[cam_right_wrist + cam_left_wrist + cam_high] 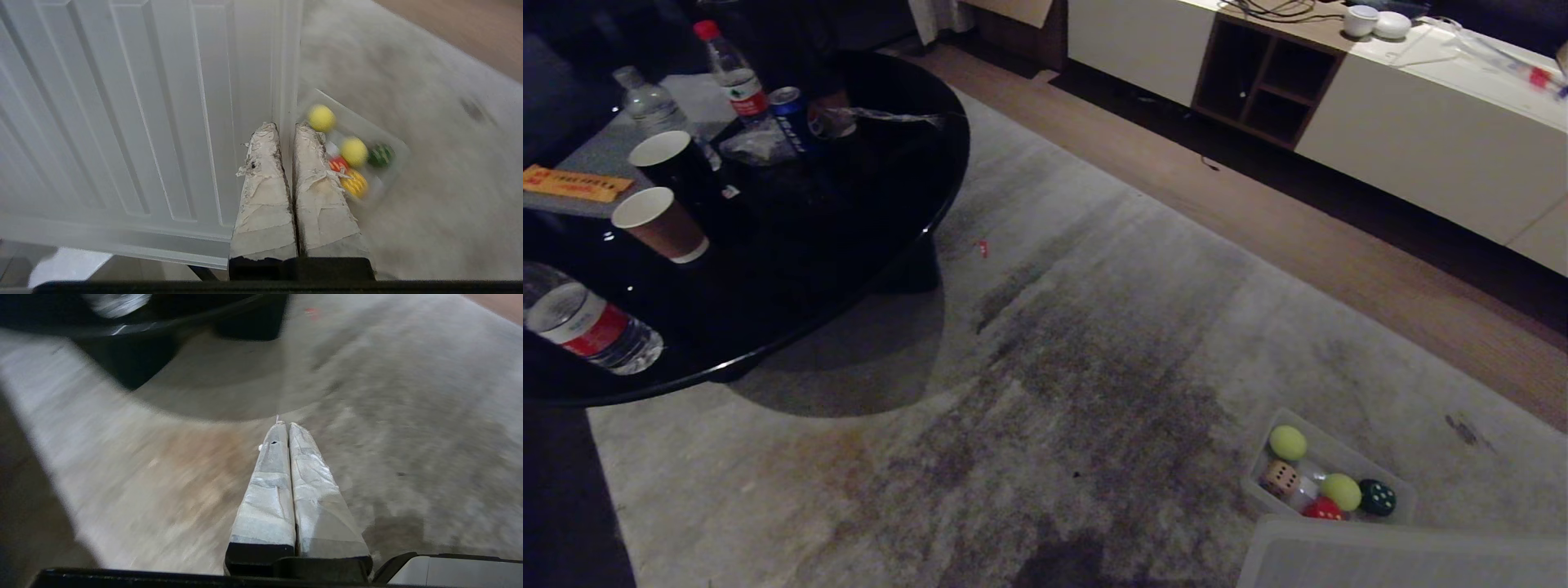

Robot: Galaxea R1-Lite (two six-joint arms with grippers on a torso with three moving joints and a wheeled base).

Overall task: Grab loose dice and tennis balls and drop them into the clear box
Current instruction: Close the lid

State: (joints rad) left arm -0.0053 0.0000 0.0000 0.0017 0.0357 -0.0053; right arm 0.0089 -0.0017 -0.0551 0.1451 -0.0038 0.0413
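Your clear box point(1396, 483) sits on the rug point(1094, 367) at the lower right, beside a ribbed lid point(122, 122). Inside lie two tennis balls point(1288, 442), a beige die point(1281, 478), a red die point(1322, 509) and a green die point(1378, 497); a yellow die point(354, 183) shows from the right wrist. Both the left gripper point(285, 426) and right gripper point(286, 128) are clenched and empty. The risk is probably driving off while a stray piece hides beyond view.
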